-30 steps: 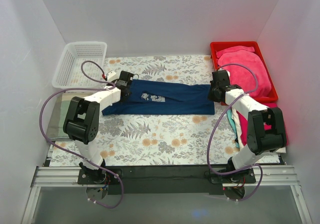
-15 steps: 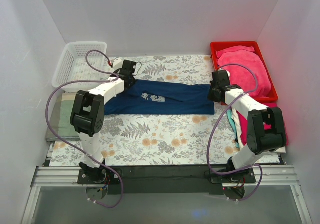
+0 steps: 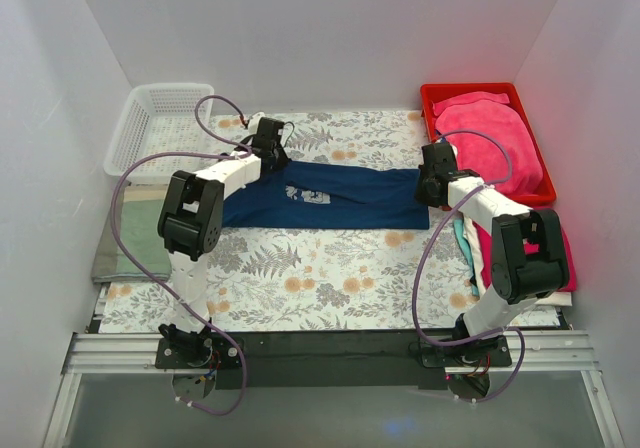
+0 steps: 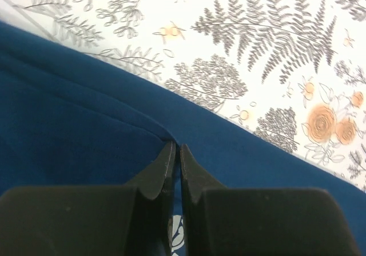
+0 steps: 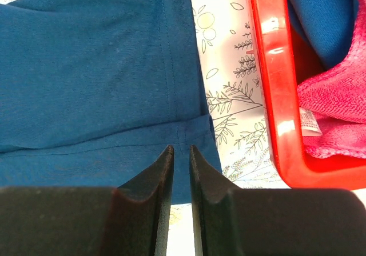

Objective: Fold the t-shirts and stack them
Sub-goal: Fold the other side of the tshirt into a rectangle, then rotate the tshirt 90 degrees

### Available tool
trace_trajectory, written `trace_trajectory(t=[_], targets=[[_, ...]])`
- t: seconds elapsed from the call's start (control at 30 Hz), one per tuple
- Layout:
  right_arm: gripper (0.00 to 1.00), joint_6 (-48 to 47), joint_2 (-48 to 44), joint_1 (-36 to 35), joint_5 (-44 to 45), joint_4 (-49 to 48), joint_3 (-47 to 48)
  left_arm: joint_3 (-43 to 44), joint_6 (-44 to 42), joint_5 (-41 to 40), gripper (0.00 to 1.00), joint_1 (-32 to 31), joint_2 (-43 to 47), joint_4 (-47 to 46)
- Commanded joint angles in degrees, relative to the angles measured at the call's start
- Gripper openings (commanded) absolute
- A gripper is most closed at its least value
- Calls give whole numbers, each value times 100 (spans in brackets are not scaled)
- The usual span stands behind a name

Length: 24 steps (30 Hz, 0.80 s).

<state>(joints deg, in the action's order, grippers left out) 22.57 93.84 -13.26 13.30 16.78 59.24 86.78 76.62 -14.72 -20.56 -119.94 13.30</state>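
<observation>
Across the middle of the floral worktop (image 3: 300,268), found the navy t-shirt (image 3: 350,196) lying flat as a long band, chest print (image 3: 306,195) up, stretched between the two arms. Saw the left gripper (image 4: 176,148) pressed all but closed at the far left corner of the cloth, a crease running straight into its tips, so read it as pinching a thin fold of the shirt. Saw the right gripper (image 5: 178,150) low over the hem corner at the shirt's right end, just beside the red bin (image 5: 269,67), with only a narrow gap between the fingers; could not tell whether any cloth was caught there. Noted the magenta-pink fuzzy cloths (image 3: 495,138) folded in that bin. Judged the navy shirt light, limp and without stiffness: likely to sag, drag and wrinkle if lifted by one point. Reckoned the seamed hem and the doubled edges the surest holds, taken at both ends together with a shallow pinch.
</observation>
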Motion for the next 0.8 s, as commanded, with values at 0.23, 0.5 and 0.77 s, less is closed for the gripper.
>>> trace_trajectory(t=[0.23,0.5,0.77], targets=[[21,55,11,-54,-73,-25,87,-20,-744,523,0,-98,199,-609],[21,55,-33,-107,-152,-25,105,-336,-578,-381,32,-106,645,-477],[24,-41,-121,-212,-108,-8,148,-1775,306,-996,40,-106,1876,-15]])
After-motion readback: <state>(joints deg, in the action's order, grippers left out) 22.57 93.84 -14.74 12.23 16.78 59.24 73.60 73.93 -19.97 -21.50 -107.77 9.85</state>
